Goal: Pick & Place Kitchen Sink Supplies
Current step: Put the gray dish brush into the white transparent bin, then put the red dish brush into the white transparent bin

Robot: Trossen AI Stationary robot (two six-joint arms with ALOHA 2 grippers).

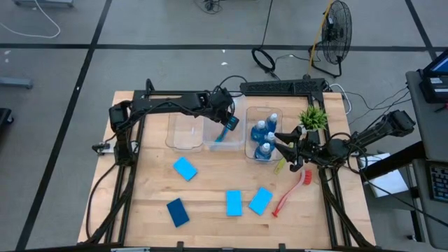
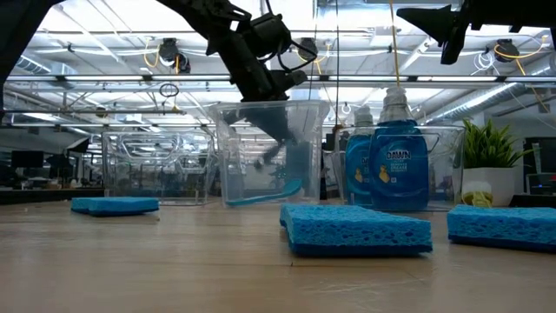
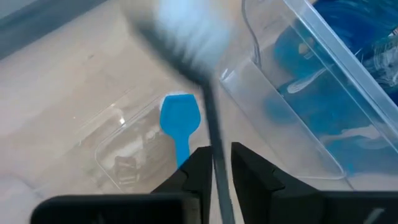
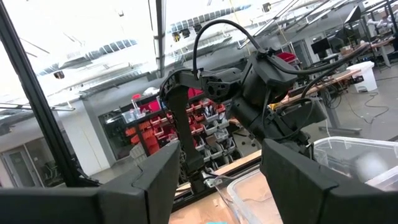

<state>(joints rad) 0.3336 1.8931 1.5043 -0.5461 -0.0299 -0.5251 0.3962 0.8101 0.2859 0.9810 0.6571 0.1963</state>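
My left gripper hangs over the middle clear bin, shut on a slim grey brush whose pale bristle head shows blurred ahead of the fingers. A blue brush lies on that bin's floor. Blue bottles stand in the right bin. Four blue sponges lie flat on the table: and a darker one. A red brush and a yellow-green brush lie at the right. My right gripper waits open, raised beside the bottle bin. My left gripper pinches the grey brush's thin handle between its two fingers. The fingers slant down from the table's left, and the handle runs on ahead of them. The brush reaches down into the middle bin; whether its head touches the floor I cannot tell.
An empty clear bin stands left of the middle one. A small green potted plant sits at the far right beside the bottle bin. Bare wood lies between the sponges and the bins.
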